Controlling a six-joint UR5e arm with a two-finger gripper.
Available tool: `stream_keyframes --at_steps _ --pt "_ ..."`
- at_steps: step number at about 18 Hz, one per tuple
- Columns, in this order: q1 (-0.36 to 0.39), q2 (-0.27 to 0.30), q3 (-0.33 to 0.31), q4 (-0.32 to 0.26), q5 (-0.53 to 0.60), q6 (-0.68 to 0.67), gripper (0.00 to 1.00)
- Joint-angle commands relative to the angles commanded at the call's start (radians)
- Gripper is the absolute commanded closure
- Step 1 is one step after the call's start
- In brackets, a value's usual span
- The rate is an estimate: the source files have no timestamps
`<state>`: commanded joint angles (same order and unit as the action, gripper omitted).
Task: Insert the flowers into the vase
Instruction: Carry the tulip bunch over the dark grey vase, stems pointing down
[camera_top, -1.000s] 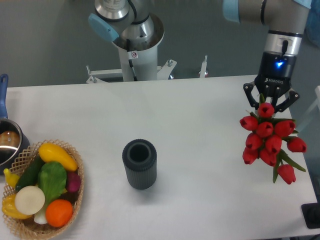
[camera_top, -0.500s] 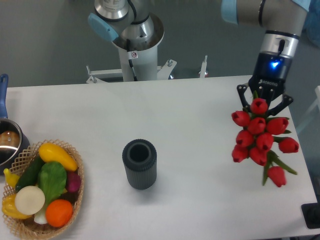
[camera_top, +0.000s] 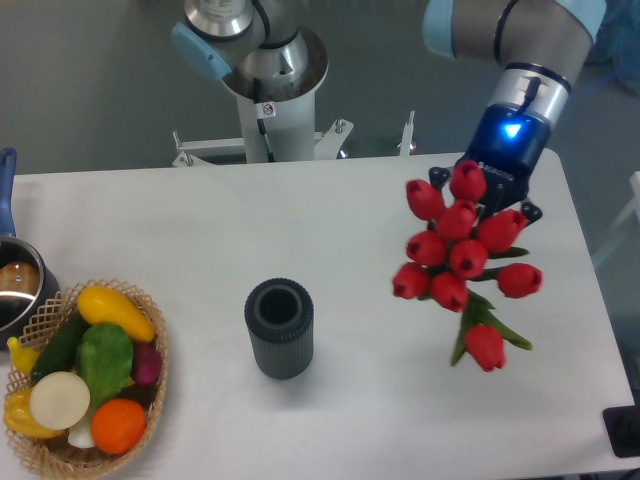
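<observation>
At the right of the white table (camera_top: 330, 215), above its surface: one bunch of flowers (camera_top: 462, 255), red tulip buds with green stems, held clear of the tabletop by the gripper (camera_top: 486, 188), whose fingers are closed on the bunch's stems. Centre, well apart to the left: vase (camera_top: 279, 327), dark grey, ribbed, upright, mouth open. Near left corner: wicker basket (camera_top: 85, 385) of vegetables. Left edge: steel pot (camera_top: 17, 285), blue handle.

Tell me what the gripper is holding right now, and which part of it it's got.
The gripper holds the bunch of red tulips, apparently by its stems; the buds hide the exact grip point.
</observation>
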<state>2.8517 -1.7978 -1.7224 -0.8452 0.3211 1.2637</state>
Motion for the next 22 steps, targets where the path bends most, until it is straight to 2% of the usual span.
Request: stream_keyframes --at_steps 3,6,10,14,19,22 --pt "-0.014 0.005 -0.055 0.0 -0.137 0.091 0.77" --pt "-0.049 0.0 -0.066 0.0 -0.152 0.152 0.77" --pt "-0.089 0.008 -0.089 0.002 -0.177 0.161 0.77" --pt "-0.101 0.008 -0.109 0.0 -0.316 0.168 0.77" --pt "-0.101 0.025 -0.19 0.0 -0.353 0.19 0.81" --pt "-0.103 0.023 -0.226 0.0 -0.436 0.214 0.81"
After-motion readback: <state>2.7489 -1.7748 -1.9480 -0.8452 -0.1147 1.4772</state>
